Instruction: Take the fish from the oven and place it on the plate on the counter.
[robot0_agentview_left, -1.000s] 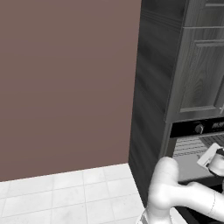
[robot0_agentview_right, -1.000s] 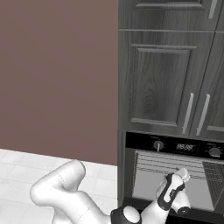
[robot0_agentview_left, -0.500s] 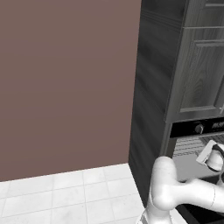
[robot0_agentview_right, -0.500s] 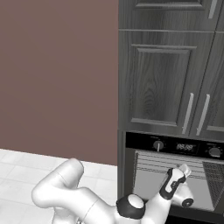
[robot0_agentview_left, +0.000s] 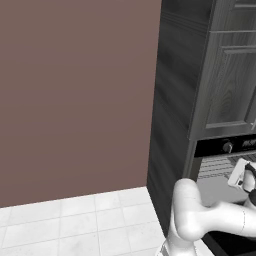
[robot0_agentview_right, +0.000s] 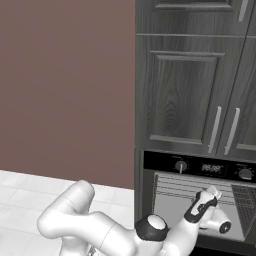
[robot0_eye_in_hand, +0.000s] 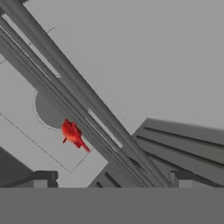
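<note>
The built-in black oven (robot0_agentview_right: 200, 200) sits low in a tall run of dark grey wood-grain cabinets (robot0_agentview_right: 190, 90), its door down and its pale grey cavity open. In the right base view the black control panel shows a round knob (robot0_agentview_right: 181, 165) and a small digital display (robot0_agentview_right: 212, 168), with grey wire racks (robot0_agentview_right: 175, 182) just beneath. The same panel and knob appear in the left base view at about four o'clock, at the foot of the cabinet tower. A plain brownish-mauve wall (robot0_agentview_left: 75, 95) stands beside the cabinets, over a white tiled floor (robot0_agentview_left: 75, 220).

The white arm reaches into the oven opening; in the right base view its hand is at about five o'clock, in front of the racks. The two-finger gripper (robot0_eye_in_hand: 112, 177) shows in the hand view as two small dark finger tips (robot0_eye_in_hand: 43, 177) set wide apart at the lower edge, with nothing between them.

The tiny slim red-orange fish (robot0_eye_in_hand: 73, 134) lies inside the oven, at about eight o'clock in the hand view, its pointed tail aimed toward four o'clock. It rests at the edge of a faint round grey patch on the pale surface, just beside the long grey rack bars (robot0_eye_in_hand: 78, 87) that run diagonally from eleven o'clock down to five. The fish is apart from both finger tips, above and between them, nearer the one at seven o'clock.
</note>
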